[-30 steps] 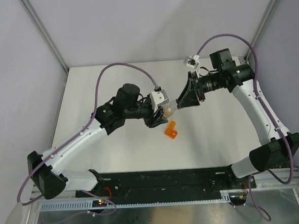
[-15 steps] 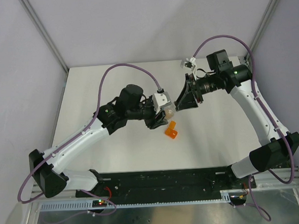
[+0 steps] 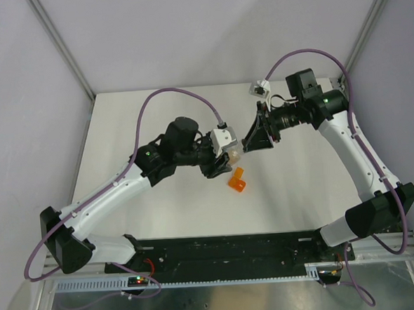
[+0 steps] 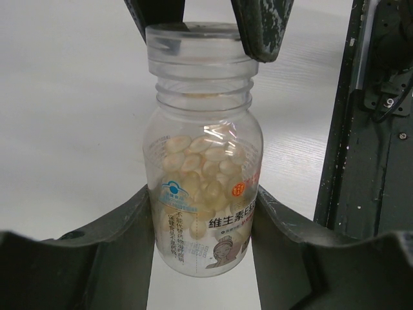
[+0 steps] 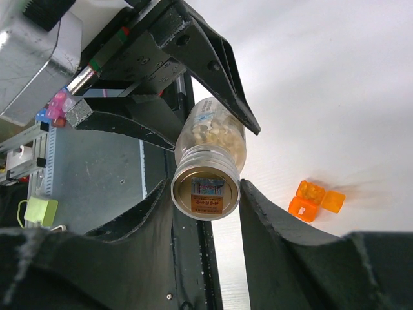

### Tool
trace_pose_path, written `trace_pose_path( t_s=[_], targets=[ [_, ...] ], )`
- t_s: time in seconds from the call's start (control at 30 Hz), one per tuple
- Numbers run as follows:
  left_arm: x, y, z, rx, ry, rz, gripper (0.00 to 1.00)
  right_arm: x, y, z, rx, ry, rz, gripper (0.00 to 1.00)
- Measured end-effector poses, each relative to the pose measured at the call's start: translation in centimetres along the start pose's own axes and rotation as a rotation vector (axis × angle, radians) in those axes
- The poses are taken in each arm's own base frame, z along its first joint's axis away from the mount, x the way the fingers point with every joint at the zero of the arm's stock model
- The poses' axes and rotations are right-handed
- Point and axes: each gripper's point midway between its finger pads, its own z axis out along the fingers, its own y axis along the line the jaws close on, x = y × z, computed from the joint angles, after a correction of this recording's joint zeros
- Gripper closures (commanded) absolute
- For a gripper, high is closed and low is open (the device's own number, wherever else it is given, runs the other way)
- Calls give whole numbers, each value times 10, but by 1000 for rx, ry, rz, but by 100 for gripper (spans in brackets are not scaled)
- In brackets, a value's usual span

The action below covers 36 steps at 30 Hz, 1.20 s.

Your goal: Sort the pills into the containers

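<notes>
Mid-tabletop, and both arms meet on one thing: the vial (image 4: pixel 203 187), held up off the tabletop (image 3: pixel 300 191) and lying roughly level between them. The left claw (image 4: pixel 203 197) pinches the vial's labelled body, a dark finger pressed to each side of the clear plastic. From the right, the right claw (image 5: pixel 206 187) comes in and clamps the vial's top end, its fingers tight either side of the round tan-faced cap. The screw threads of the neck show just below that grip in the left wrist view. The pills (image 4: pixel 200 161) sit inside the vial, a pale tan heap piled against the wall in its middle part. Just near and slightly right of the pinched vial, the orange box (image 3: pixel 237 181) rests on the tabletop, apart from both claws. From the right wrist its square cells glow bright orange, too small to tell what lies in them.
</notes>
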Motion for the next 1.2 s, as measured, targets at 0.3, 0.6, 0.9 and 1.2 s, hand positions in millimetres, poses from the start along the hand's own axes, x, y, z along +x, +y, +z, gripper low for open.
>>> trace_pose_path(
  t_s=[0.3,0.6,0.9,1.2],
  targets=[
    [0,-2,0,4,0,1,100,4,-1,2,0,8,7,100],
    [4,-5,3,13,24,-6,100,10,0,7,-6,17,17,99],
    [15,-1,7,-37,91,-42,100,19,-12,13,15,18,66,100],
    [12,12,5,-128,94,-79,100,12,-23,13,5,-42,128,100]
  ],
)
